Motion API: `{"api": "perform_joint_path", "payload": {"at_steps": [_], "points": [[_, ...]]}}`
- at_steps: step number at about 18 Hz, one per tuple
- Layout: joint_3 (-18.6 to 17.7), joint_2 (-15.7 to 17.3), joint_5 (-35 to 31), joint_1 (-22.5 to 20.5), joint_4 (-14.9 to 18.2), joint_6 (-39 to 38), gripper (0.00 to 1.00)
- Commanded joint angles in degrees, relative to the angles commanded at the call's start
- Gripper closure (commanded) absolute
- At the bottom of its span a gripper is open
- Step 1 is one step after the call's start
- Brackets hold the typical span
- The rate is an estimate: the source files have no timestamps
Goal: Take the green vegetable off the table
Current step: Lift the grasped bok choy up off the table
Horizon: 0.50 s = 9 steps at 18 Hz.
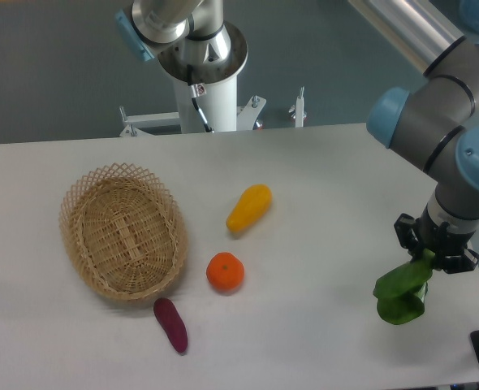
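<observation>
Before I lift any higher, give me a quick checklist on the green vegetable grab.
1. Tool closed on the green vegetable: ok, the green leafy end sits between the fingers.
2. Vegetable clear of the table: ok, the leaves hang down but are clear of the surface.
3. Grip security: cannot tell, only the leafy tip is pinched and the leaves droop.
4. Other items out of the way: ok, the orange, yellow fruit, purple piece and basket lie well to the left.
5. Nearness to the table edge: not ok, the grasp is close to the right edge.
</observation>
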State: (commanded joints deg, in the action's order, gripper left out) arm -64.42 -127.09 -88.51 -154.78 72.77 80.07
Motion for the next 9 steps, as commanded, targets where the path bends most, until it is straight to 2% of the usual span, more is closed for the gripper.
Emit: {"api": "perform_joint_path", "payload": {"at_steps": [9], "points": [[-0.4,0.1,0.0,0.0,-0.3,0.0,0.76]]}}
